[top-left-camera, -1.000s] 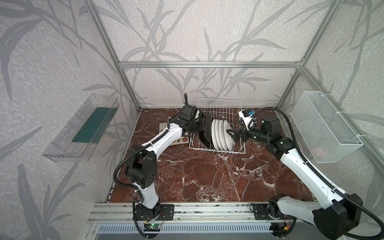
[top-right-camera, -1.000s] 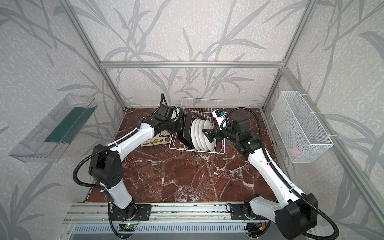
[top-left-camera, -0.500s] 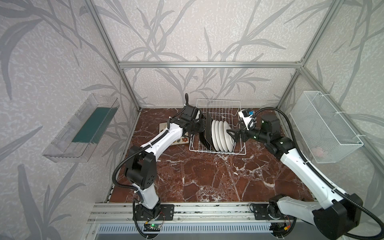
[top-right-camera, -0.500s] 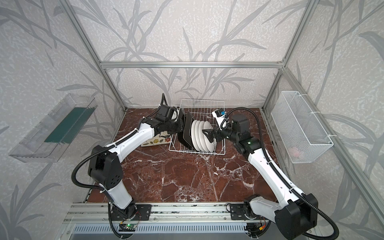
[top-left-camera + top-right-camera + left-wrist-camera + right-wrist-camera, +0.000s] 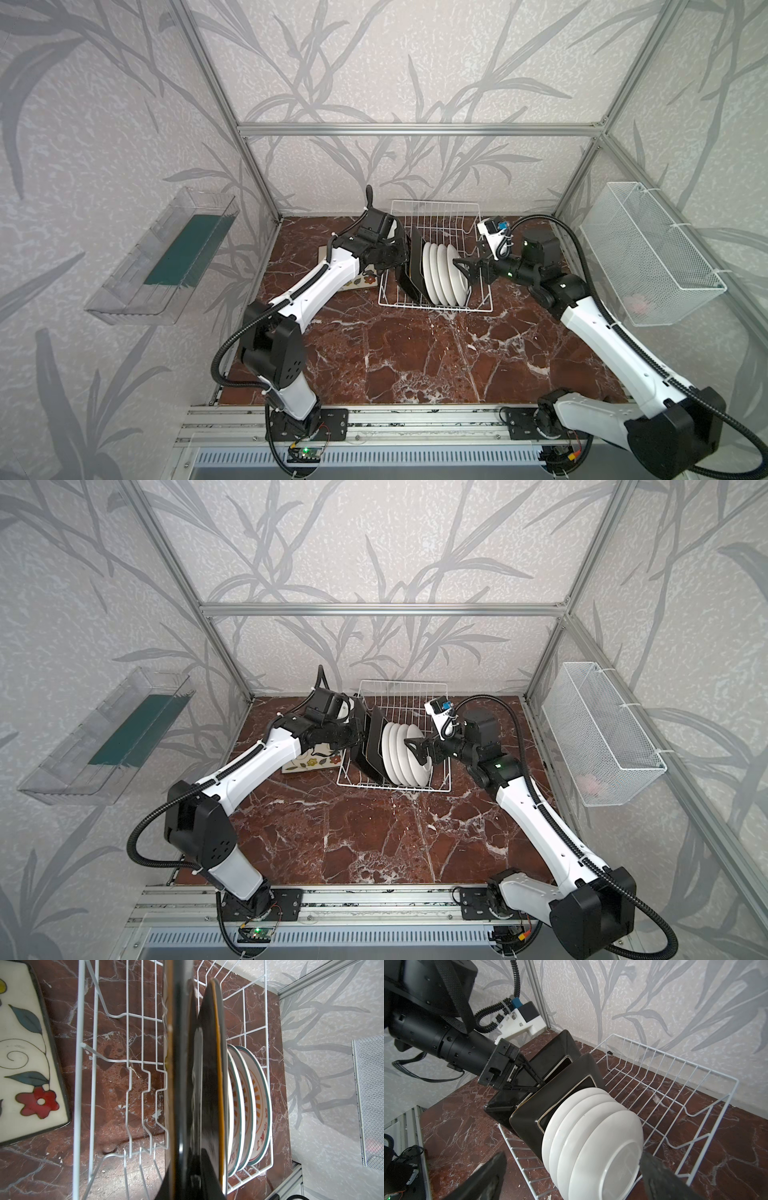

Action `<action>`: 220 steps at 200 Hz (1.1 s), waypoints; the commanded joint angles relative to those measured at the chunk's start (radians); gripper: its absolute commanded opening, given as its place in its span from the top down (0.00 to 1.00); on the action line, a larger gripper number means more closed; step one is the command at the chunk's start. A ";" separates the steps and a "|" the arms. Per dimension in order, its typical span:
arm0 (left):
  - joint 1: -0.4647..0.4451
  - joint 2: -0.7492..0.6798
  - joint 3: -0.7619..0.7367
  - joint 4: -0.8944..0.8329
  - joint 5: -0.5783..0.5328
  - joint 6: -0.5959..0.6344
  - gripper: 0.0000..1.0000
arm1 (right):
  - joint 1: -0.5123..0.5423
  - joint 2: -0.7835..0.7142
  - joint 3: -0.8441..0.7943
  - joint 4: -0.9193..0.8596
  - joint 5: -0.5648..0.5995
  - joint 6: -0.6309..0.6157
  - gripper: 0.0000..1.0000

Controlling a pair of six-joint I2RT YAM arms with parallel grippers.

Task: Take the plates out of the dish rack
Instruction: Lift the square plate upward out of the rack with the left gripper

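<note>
Fingers [image 5: 532, 1076] of the left gripper [image 5: 401, 258] are squeezed shut on the edge of the first black square plate [image 5: 556, 1047]. I think this is to lift it out and lay it by the flower plate [image 5: 359, 282], which lies flat beside the dish rack [image 5: 434, 202]. Next stands another square plate [image 5: 571, 1080], then four round white plates [image 5: 442, 270], all on edge in the rack. The right gripper [image 5: 464, 272] hangs wide open and empty, just beside the last round plate.
</note>
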 commanded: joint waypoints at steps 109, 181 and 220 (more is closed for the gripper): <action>-0.008 -0.149 0.149 -0.003 -0.081 0.057 1.00 | 0.004 -0.016 0.028 0.010 -0.021 0.034 0.01; -0.008 -0.157 0.231 -0.061 -0.137 0.114 1.00 | 0.004 -0.020 0.033 0.010 -0.022 0.038 0.01; -0.009 -0.149 0.287 -0.108 -0.201 0.171 1.00 | 0.004 -0.011 0.045 0.008 -0.025 0.047 0.01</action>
